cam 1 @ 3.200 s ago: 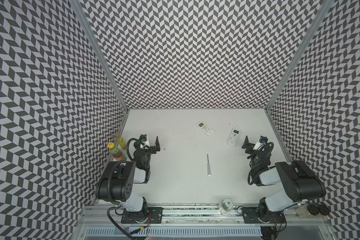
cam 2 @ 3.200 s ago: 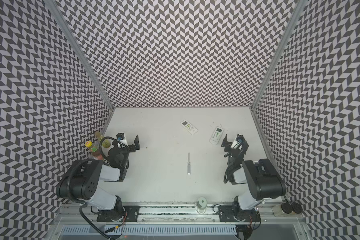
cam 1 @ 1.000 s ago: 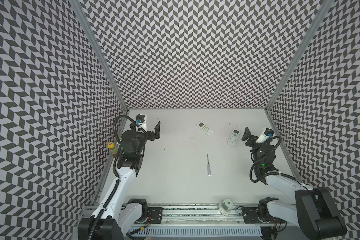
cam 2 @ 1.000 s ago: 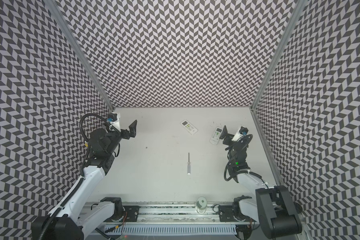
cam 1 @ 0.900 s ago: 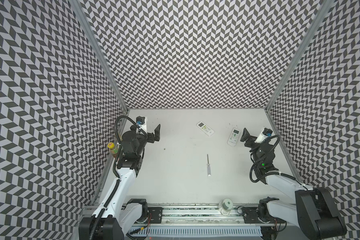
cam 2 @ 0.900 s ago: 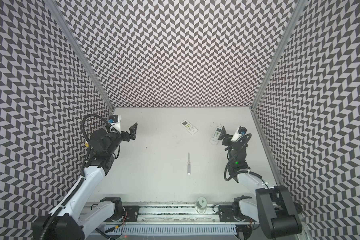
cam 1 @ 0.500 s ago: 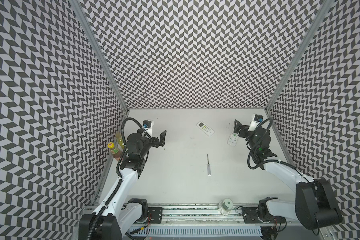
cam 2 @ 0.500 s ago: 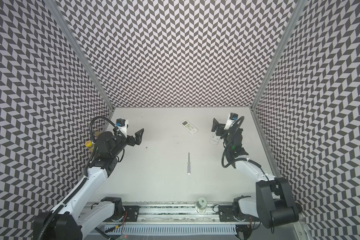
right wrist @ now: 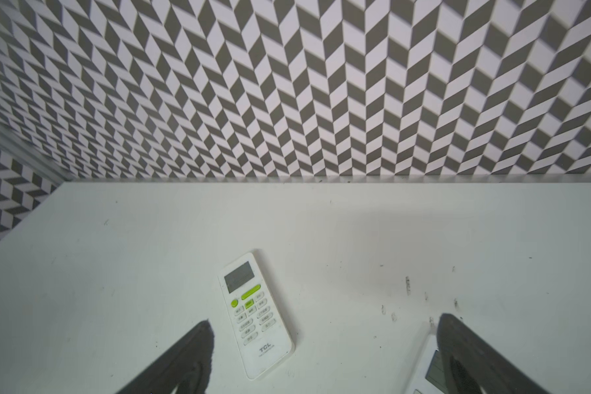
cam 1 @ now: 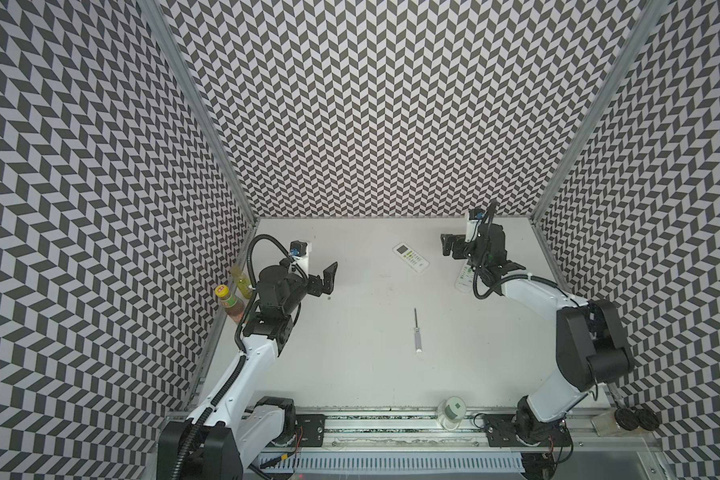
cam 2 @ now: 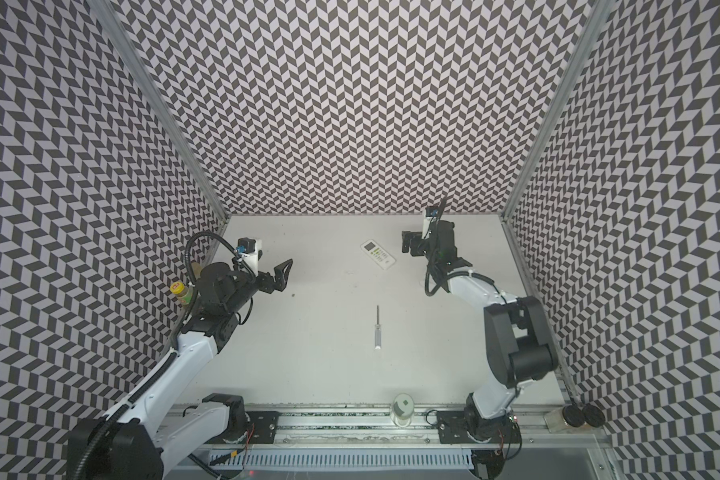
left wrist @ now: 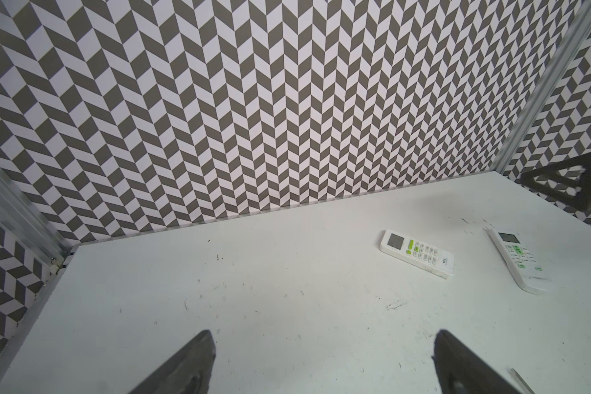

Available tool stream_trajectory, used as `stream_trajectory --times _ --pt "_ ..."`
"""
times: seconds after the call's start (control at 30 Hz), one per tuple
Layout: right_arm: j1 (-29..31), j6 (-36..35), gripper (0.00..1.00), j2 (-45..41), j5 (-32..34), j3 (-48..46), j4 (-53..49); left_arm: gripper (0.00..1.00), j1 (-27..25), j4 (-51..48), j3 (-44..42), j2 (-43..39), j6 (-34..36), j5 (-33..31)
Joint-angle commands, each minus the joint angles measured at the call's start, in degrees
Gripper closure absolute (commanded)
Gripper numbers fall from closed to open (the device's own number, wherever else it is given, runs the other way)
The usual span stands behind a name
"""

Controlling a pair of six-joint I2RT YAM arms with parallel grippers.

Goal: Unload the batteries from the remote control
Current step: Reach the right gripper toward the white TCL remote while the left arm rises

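Observation:
Two white remotes lie face up near the back of the table. One remote control (cam 1: 410, 257) (cam 2: 377, 252) (left wrist: 417, 254) (right wrist: 255, 315) lies at an angle in the middle. The second remote (cam 1: 465, 277) (left wrist: 517, 261) (right wrist: 427, 371) is partly hidden under my right arm. My right gripper (cam 1: 452, 247) (cam 2: 408, 245) (right wrist: 325, 324) hovers open between the two remotes, holding nothing. My left gripper (cam 1: 323, 280) (cam 2: 281, 276) (left wrist: 324, 336) hangs open above bare table at the left, well short of the remotes. The batteries are hidden.
A thin screwdriver (cam 1: 416, 336) (cam 2: 377, 328) lies mid-table. Two small bottles (cam 1: 227, 297) stand against the left wall behind my left arm. A small jar (cam 1: 449, 411) sits on the front rail, and two black discs (cam 1: 636, 419) lie at the front right.
Both arms have unfolded from near the front. The right gripper has swung back and leftward over the right remote. The left gripper has come up and toward the middle. Both stayed open.

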Motion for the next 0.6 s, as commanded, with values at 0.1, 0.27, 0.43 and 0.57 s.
stream_trajectory --times 0.1,0.27,0.43,0.57 --pt "4.0 -8.5 0.02 13.5 -4.2 14.5 -13.6 0.00 -0.8 -0.5 0.0 -0.8 0.5 1.4" --pt "4.8 -11.0 0.03 21.8 -7.2 22.9 -20.4 0.00 -0.7 -0.9 0.4 -0.5 1.0 1.6" --pt "5.7 -12.8 0.03 25.1 -6.1 26.0 -22.3 0.00 -0.2 -1.0 0.6 -0.3 1.0 2.1" --pt "5.7 -13.4 0.04 26.7 -6.7 26.4 -22.5 0.00 0.1 -1.1 0.6 -0.4 1.0 2.5"
